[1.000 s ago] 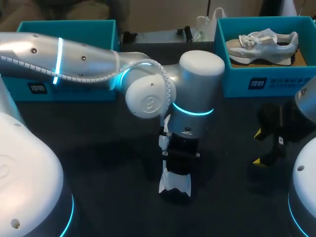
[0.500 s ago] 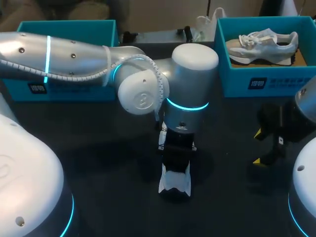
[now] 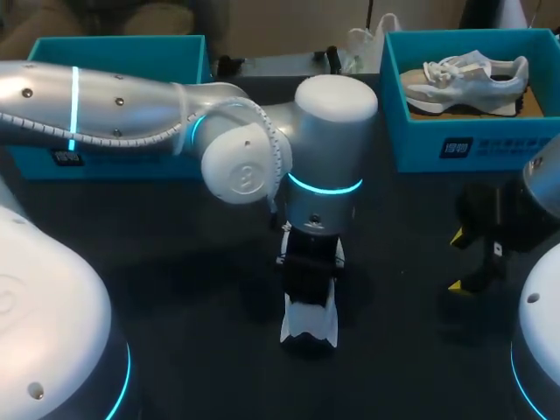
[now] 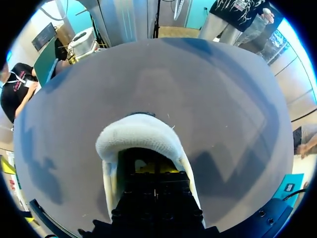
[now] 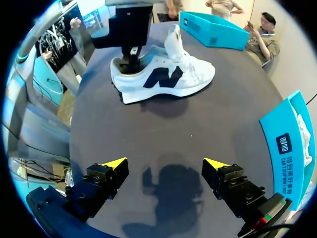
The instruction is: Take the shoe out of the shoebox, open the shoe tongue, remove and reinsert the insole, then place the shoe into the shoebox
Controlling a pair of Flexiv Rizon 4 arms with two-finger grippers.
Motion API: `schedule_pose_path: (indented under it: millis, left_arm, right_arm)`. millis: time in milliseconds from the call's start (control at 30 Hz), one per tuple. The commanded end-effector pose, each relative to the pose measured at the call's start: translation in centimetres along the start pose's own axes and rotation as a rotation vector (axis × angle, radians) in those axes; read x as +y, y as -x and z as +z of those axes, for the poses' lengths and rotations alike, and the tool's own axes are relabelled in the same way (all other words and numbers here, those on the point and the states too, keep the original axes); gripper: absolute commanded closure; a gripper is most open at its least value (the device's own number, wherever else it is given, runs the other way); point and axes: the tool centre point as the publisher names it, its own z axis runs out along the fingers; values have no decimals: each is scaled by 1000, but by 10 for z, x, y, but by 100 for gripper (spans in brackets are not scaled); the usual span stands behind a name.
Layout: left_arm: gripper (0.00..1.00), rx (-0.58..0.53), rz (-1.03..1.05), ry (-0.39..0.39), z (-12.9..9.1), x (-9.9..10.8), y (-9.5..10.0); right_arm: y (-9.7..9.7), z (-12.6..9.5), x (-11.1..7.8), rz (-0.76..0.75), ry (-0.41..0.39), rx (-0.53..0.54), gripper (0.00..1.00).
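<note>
Left gripper (image 4: 154,171) points straight down into the white shoe (image 5: 171,74), fingers sunk in the opening at the heel end. Only slivers of yellow tip show there, so can't tell whether the shut fingers pinch anything thin. Heel collar (image 4: 136,135) curves just ahead of this gripper, w/ the shoe's side walls on either side of it. Shoe stands on its sole on the dark table (image 3: 175,289), outside any box. Its tongue (image 5: 173,42) is pulled up and stands just beside the left gripper, on the toe side.

Right gripper (image 5: 164,164) hangs above bare table w/ fingers spread wide and nothing btwn them. Shoe lies well ahead of it, side-on.

Teal shoebox (image 3: 122,52) sits at the table's far edge, past the left arm (image 3: 131,96) and well apart from the left gripper. Second shoebox (image 3: 472,144), also teal, sits near the right gripper, just beyond it, w/ a grey-and-white second shoe (image 3: 464,77) inside.
</note>
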Motion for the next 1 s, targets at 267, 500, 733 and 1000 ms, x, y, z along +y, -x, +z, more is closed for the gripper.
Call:
schedule_pose_path:
  millis: [267, 500, 733, 1000]
  left_arm:
    - [100, 23, -19, 13, 1, 5, 6]
    - [100, -16, -45, 92, -33, 1, -1]
    - [100, -20, -62, 155, -44, 7, -3]
    - [100, -9, -77, 180, -41, 20, -3]
  right_arm:
    - [-1, 0, 0, 1, -3, -3, 0]
    - [-1, 0, 0, 1, -3, -3, 0]
    - [-1, 0, 0, 1, -3, -3, 0]
    - [-1, 0, 0, 1, -3, -3, 0]
